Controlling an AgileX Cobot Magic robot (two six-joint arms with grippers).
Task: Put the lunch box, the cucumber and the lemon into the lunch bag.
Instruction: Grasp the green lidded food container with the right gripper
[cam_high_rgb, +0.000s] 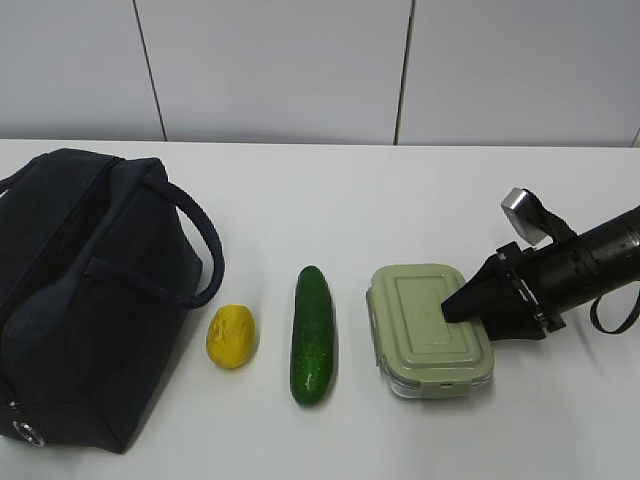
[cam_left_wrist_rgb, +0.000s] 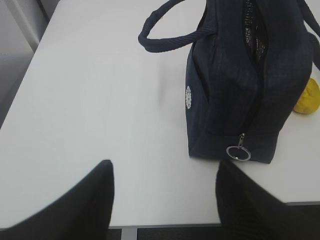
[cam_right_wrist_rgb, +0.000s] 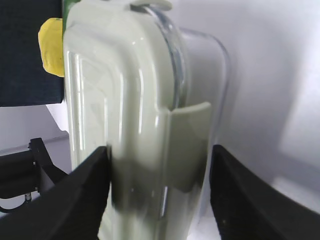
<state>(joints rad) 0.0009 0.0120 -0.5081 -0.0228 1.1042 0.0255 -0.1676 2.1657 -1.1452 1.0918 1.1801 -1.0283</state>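
Note:
The lunch box (cam_high_rgb: 430, 330), clear with a sage-green lid, lies flat at the right. My right gripper (cam_high_rgb: 462, 315) is part shut and straddles its right end. In the right wrist view the box (cam_right_wrist_rgb: 135, 125) fills the gap of that gripper (cam_right_wrist_rgb: 160, 160): one finger lies against the lid, the other stands off the clear base. The dark green cucumber (cam_high_rgb: 313, 335) lies left of the box. The yellow lemon (cam_high_rgb: 231, 336) lies beside the navy lunch bag (cam_high_rgb: 80, 290). My left gripper (cam_left_wrist_rgb: 165, 170) is open and empty, just short of the bag's end (cam_left_wrist_rgb: 240, 75).
The bag's metal ring pull (cam_left_wrist_rgb: 238, 153) hangs at its near end by my left gripper's right finger, and its zipper gapes at the top. The table's front edge (cam_left_wrist_rgb: 150, 227) runs just under the left fingers. A handle loop (cam_high_rgb: 200, 250) juts toward the lemon.

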